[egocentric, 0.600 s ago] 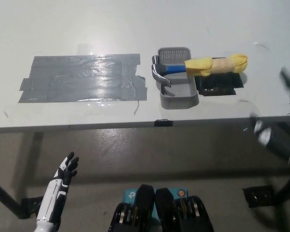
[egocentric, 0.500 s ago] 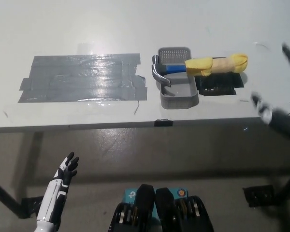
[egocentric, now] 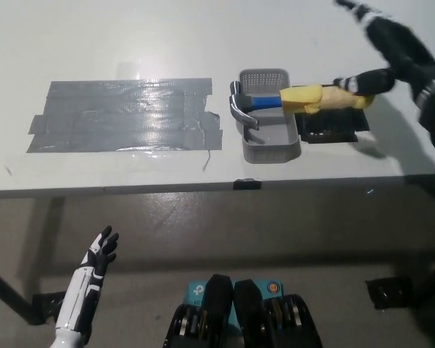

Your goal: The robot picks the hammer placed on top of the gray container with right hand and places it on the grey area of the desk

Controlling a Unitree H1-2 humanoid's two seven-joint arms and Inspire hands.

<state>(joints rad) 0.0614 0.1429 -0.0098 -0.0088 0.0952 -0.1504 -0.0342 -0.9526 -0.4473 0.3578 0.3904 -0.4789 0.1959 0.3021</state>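
Right hand: black, raised at upper right, fingers spread apart, holding nothing. Left hand: white, low at lower left, fingers apart, empty.

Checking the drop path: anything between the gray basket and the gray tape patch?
In the head view, only bare white desk lies between the basket and the tape patch; the hammer head overhangs it.

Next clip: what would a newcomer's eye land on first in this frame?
First the hammer, its yellow-wrapped handle and blue neck lying across the gray container right of the table's middle. Then the black right hand, blurred, over the handle's far end at the upper right, and the wide patch of grey tape to the left. The white left hand rests low at lower left, fingers apart.
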